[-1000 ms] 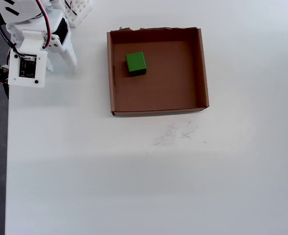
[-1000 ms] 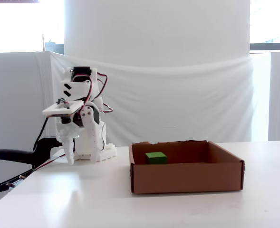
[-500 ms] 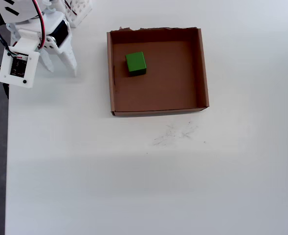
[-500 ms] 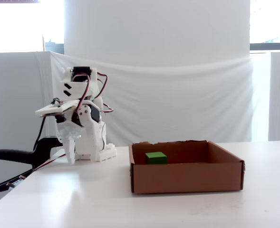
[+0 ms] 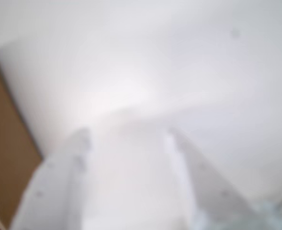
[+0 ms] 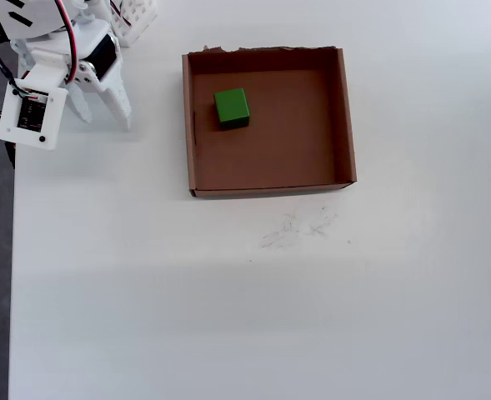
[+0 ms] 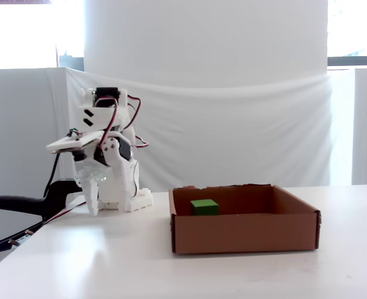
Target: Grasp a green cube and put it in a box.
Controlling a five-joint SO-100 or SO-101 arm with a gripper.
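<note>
The green cube point(image 6: 231, 107) lies inside the brown cardboard box point(image 6: 346, 117), near its left wall in the overhead view. In the fixed view the cube point(image 7: 204, 207) shows above the box's front wall point(image 7: 245, 233). My gripper point(image 6: 102, 115) is open and empty, pointing down at the white table well left of the box, close to the arm's base. In the fixed view it point(image 7: 102, 200) hangs just above the table. The wrist view is blurred. It shows my gripper point(image 5: 126, 139) with its white fingers apart and only bare table between them. The box is at the left edge of that view.
The table's left edge point(image 6: 12, 250) runs close to the arm in the overhead view. Faint scribbles point(image 6: 295, 227) mark the table in front of the box. A blurred brown area point(image 5: 2, 153) shows at the left edge of the wrist view. A white cloth backdrop point(image 7: 233, 124) stands behind.
</note>
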